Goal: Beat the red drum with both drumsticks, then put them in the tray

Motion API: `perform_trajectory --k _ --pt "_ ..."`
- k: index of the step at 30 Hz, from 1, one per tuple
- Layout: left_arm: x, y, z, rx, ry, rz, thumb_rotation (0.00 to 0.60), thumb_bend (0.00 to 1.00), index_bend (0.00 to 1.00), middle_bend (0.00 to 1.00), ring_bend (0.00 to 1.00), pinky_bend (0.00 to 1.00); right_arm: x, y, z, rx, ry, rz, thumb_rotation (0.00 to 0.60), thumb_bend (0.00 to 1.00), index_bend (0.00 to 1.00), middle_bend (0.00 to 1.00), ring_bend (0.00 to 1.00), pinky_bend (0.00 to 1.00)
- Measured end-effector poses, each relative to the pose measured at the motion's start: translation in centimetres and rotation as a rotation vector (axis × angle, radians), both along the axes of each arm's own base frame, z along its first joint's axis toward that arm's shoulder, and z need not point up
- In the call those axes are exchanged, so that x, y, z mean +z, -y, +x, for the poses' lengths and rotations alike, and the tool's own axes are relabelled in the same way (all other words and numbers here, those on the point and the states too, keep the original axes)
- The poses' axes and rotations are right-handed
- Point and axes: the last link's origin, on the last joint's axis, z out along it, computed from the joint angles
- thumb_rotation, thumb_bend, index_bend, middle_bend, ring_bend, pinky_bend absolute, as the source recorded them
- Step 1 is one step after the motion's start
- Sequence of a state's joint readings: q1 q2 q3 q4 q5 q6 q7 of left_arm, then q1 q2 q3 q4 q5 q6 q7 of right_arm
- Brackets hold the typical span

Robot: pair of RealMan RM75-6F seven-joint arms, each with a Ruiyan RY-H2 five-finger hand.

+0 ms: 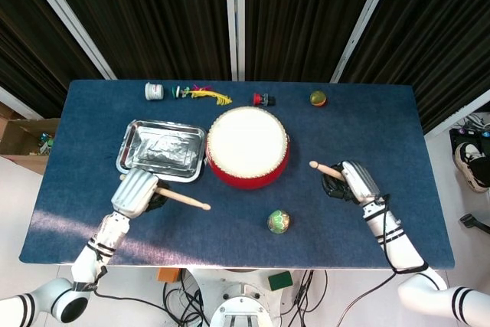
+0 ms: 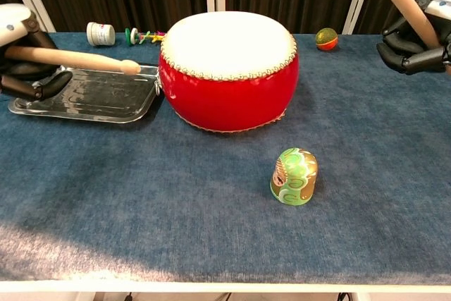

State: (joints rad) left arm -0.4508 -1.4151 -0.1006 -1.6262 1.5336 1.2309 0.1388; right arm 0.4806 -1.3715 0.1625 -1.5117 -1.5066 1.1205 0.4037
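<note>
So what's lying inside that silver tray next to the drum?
Nothing loose shows inside the silver tray, just its crinkled, shiny bottom. The left hand holds a drumstick near its front edge; in the chest view that hand covers the tray's left corner.

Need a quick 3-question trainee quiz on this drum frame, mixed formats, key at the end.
1. True or false: the left hand holds a drumstick whose tip is over the tray.
2. Which lies nearest the front table edge? A) white jar B) green patterned toy C) orange-green ball
3. Fill in: the right hand holds its drumstick with the tip pointing toward the red ____.

Key: 1 false; 2 B; 3 drum
</note>
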Motion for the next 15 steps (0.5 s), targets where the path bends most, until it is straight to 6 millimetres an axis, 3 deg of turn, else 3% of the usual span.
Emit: perform_trajectory --k 7,11,15 --pt "0.9 -4.0 3.2 -0.041 -0.091 0.055 0.6 0.5 1.0 1.0 1.0 1.0 2.4 3.4 1.9 0.159 -0.529 -0.144 0.6 0.86 1.0 1.0 1.0 1.0" --pt "0.8 -6.7 5.5 -0.043 -0.14 0.069 0.6 0.5 1.0 1.0 1.0 1.0 3.5 6.2 4.1 0.238 -0.83 -0.191 0.6 0.84 1.0 1.0 1.0 1.0" --pt "0.1 -8.8 7.5 -0.045 -0.179 0.078 0.6 0.5 1.0 1.0 1.0 1.0 4.0 8.8 6.9 0.273 -1.025 -0.223 0.6 0.84 1.0 1.0 1.0 1.0"
